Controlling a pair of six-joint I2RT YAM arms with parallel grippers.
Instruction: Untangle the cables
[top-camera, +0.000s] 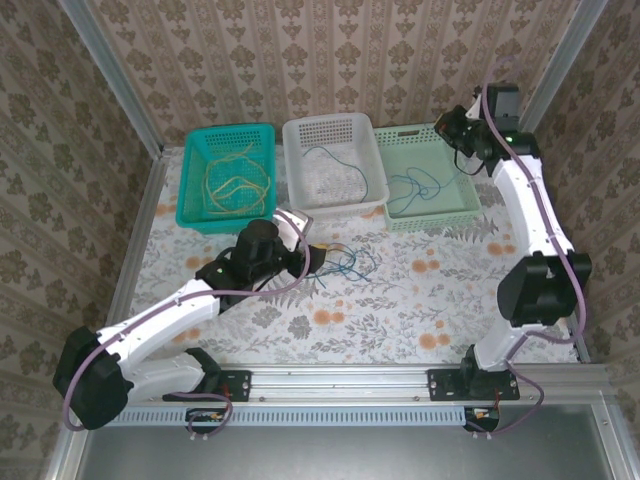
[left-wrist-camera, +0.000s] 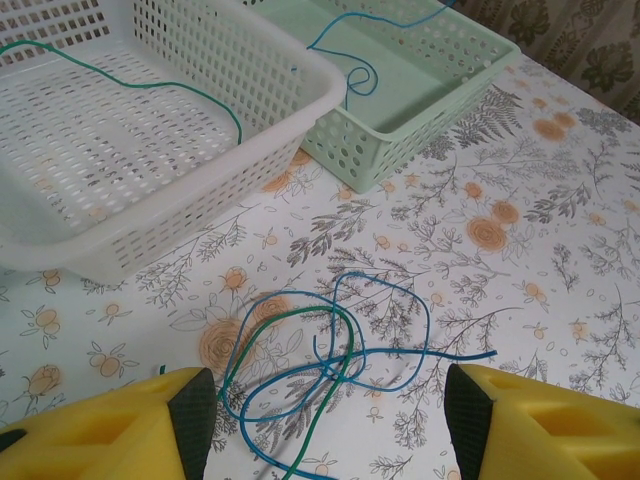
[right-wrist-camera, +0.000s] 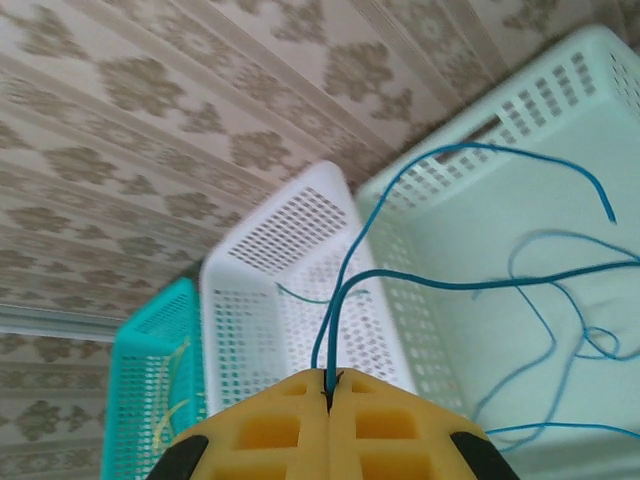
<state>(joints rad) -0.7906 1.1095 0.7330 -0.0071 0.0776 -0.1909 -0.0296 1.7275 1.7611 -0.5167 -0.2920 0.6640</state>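
Hovering low over the table (left-wrist-camera: 560, 300), my left gripper (left-wrist-camera: 330, 425) had its jaws spread partway, empty, above a loose tangle of blue and green cables (left-wrist-camera: 340, 345). My right gripper (right-wrist-camera: 330, 388), stretched high over the mint basket (right-wrist-camera: 470, 170), pinched one blue cable (right-wrist-camera: 470, 283) tight. Three baskets (top-camera: 300, 130) sat side by side.

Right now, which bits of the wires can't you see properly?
Left wrist view: the loose blue and green cables run off the bottom edge.
Top view: the yellow cables in the teal basket are too small to count.
Right wrist view: the pinched part of the blue cable hides inside the shut right end effector.
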